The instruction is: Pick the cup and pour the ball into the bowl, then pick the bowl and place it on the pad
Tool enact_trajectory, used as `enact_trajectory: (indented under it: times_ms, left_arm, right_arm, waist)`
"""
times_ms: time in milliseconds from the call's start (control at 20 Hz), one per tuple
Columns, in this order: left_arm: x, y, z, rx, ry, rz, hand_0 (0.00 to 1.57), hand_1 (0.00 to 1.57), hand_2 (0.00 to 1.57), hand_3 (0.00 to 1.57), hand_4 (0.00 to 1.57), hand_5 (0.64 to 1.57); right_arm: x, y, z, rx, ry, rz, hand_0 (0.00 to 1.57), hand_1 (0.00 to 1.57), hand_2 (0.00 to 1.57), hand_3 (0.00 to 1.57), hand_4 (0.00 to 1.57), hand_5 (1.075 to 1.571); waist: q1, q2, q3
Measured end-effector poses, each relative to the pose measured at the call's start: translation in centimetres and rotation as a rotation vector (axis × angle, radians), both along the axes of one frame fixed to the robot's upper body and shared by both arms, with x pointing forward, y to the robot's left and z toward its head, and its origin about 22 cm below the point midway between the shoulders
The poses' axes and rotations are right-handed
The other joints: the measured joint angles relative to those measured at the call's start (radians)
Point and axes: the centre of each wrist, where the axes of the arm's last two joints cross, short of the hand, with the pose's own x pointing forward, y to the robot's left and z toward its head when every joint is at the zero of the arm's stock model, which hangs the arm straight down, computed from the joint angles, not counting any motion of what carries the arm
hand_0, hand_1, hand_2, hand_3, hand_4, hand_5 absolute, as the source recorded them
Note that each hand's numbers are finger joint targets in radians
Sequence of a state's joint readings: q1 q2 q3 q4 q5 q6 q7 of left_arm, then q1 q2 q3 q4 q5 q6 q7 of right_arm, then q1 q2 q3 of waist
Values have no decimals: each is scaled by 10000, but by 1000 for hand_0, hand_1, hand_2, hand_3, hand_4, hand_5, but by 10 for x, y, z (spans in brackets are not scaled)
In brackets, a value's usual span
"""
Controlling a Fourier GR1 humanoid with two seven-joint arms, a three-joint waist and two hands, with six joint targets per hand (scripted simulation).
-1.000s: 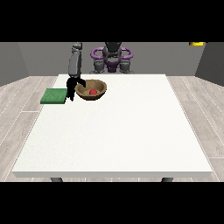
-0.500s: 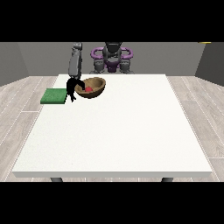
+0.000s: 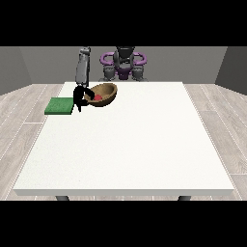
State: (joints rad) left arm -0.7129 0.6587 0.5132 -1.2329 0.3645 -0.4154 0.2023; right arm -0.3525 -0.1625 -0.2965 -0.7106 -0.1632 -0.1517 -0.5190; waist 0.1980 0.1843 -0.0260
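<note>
One bowl (image 3: 102, 94) is seen, brown and wooden in look, raised at the far left part of the white worktop (image 3: 130, 144). It is tilted: the rim at the view's right stands higher than the rim at the view's left, so that the opening is turned partly toward the camera and the view's left. Its long axis runs roughly left to right across the view, slightly rising to the right.

One red ball (image 3: 98, 97) is seen inside the bowl, lying toward the lower, left-hand side of the hollow.

One green pad (image 3: 60, 106) is noted, flat on the worktop at its left edge, just beside the bowl and to the view's left of it. The bowl is not set on the pad; whether any part of it overhangs the pad's near corner cannot be told.

One hand is in view, the hand at the view's left (image 3: 80, 98), black, hung from a grey forearm that comes down steeply from above. Its fingers are closed over the bowl's left rim, between bowl and pad.

The other hand is not visible. No cup can be made out
</note>
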Motion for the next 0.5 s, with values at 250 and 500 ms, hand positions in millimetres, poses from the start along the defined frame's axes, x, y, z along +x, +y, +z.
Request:
enact_trajectory:
  times_ms: [250, 500]
  left_arm:
    - [-2, 15, -16, -188, 599, 313, 0, 0, 0, 0, 1197, 1534]
    - [-8, 31, -39, -273, 1015, 831, 0, 0, 0, 0, 1204, 1537]
  right_arm:
    - [8, -2, 12, 215, 1323, 298, 1571, 1571, 1571, 1042, 1026, 1556]
    - [15, -60, 52, -1007, 2758, -24, 1571, 1571, 1571, 828, 1041, 1559]
  waist:
    - [-180, -415, 295]
    - [-832, -664, 254]
